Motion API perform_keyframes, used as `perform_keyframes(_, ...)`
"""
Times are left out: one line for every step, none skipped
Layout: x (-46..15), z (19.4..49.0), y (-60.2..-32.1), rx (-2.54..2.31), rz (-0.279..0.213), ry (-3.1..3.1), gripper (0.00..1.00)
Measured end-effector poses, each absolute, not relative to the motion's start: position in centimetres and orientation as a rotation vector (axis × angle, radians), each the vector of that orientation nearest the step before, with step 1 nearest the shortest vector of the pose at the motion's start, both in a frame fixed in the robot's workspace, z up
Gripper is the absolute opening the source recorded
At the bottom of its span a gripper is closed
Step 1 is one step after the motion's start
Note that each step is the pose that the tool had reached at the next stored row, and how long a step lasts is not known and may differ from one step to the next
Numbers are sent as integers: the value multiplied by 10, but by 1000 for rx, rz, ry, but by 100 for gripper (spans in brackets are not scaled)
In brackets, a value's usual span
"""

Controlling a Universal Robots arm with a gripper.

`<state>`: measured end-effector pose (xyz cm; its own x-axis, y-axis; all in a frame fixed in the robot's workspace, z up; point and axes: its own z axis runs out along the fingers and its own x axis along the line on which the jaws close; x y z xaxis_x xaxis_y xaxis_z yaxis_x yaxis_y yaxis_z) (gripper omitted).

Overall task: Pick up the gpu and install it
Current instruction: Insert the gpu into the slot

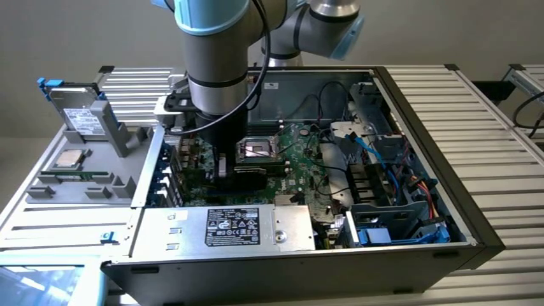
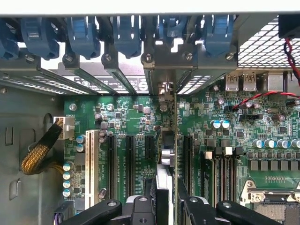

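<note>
Jaws pinching thin flat gpu [image 2: 174,140] edge-on, upright over green motherboard [image 2: 136,117] slots.

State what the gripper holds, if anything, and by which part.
The gripper holds the gpu edge-on, clamped by its upper edge, above the motherboard's expansion slots inside the computer case.
</note>
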<state>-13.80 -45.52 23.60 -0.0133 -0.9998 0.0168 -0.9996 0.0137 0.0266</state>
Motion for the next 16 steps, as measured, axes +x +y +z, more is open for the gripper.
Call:
perform_keyframes(-138, 236, -455, 2185, -11, -2214, 28)
perform_keyframes(-138, 236, -455, 2185, -11, -2214, 28)
perform_keyframes(-138, 236, -455, 2185, -11, -2214, 28)
perform_keyframes(-138, 236, -455, 2185, -11, -2214, 28)
perform_keyframes(-138, 236, -455, 2185, -11, -2214, 28)
perform_keyframes(-138, 235, -455, 2185, -11, -2214, 28)
perform_keyframes(-138, 235, -455, 2184, -11, -2214, 28)
perform_keyframes(-138, 235, -455, 2184, -11, -2214, 28)
perform_keyframes(-138, 235, -455, 2184, -11, -2215, 28)
perform_keyframes(-138, 235, -455, 2184, -11, -2215, 28)
perform_keyframes(-138, 235, -455, 2184, -11, -2215, 28)
perform_keyframes(-138, 235, -455, 2184, -11, -2215, 28)
perform_keyframes(-138, 235, -455, 2184, -11, -2215, 28)
perform_keyframes(-138, 235, -455, 2184, -11, -2215, 28)
perform_keyframes(-139, 235, -455, 2184, -11, -2215, 28)
perform_keyframes(-139, 235, -455, 2184, -11, -2215, 28)
